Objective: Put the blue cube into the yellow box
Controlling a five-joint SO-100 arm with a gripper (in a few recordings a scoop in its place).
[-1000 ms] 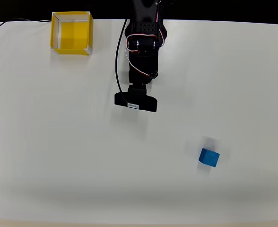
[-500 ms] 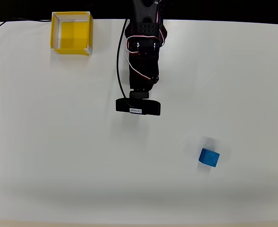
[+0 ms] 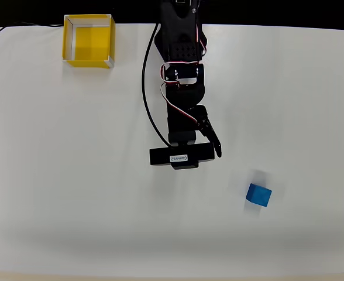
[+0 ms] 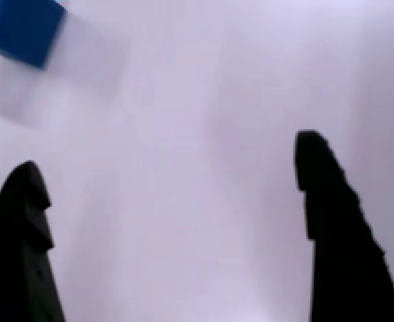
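In the overhead view, the yellow box (image 3: 88,40) stands at about 10 o'clock on the white bench (image 3: 72,175), close to the far edge, with its opening up and only its yellow floor showing inside. To its right, the black arm (image 3: 181,70) reaches from 12 o'clock toward the middle of the bench, with red and white wires along it and a black cable beside it. One black finger (image 3: 212,136) points toward 5 o'clock. The blue cube (image 3: 258,195) lies on the bench at about 4 o'clock, well apart from the box and apart from the arm.

In the wrist view, the cube (image 4: 19,27) sits at 10 o'clock, partly cut by the edge. The claw (image 4: 173,171) is released: its two dark fingers stand wide apart with bare bench between them.
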